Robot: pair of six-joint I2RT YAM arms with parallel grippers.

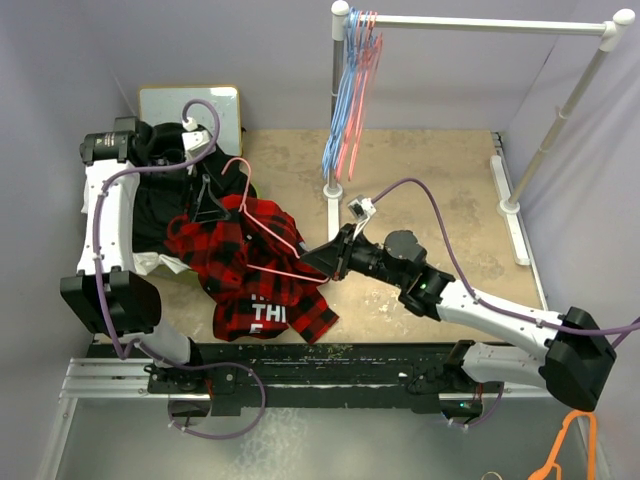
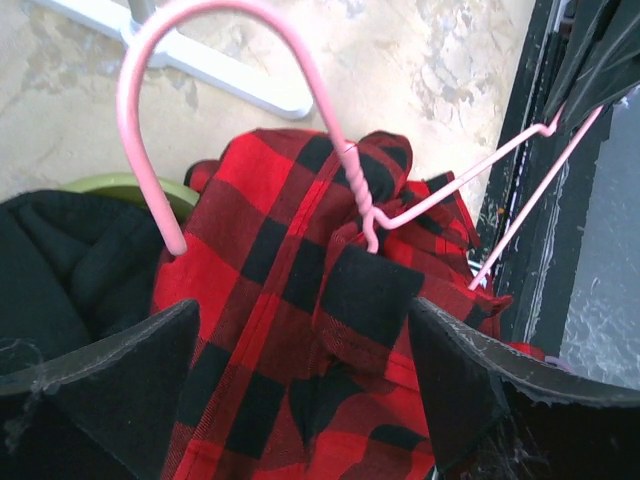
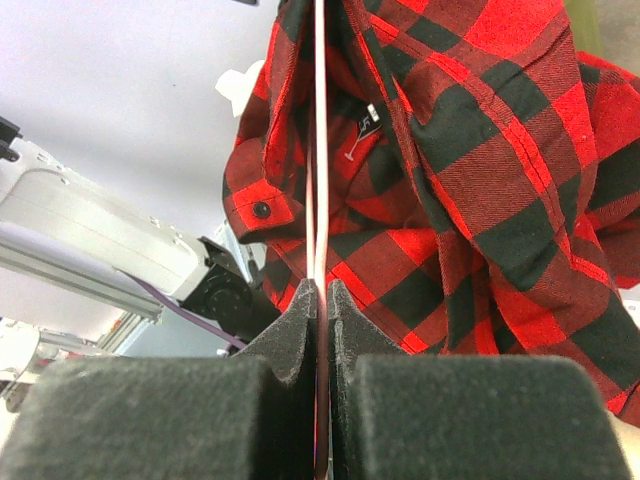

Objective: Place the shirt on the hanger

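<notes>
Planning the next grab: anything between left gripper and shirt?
Nothing visible. The left gripper is open, with the shirt right between its fingers. The hanger has its neck on the fabric just past them, and the black garment sits beside one finger, not in the path. The right gripper is shut on the hanger's wire.

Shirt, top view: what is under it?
Beneath the shirt, a black garment and a white cloth stick out on the left. How far they run underneath is covered.
</notes>
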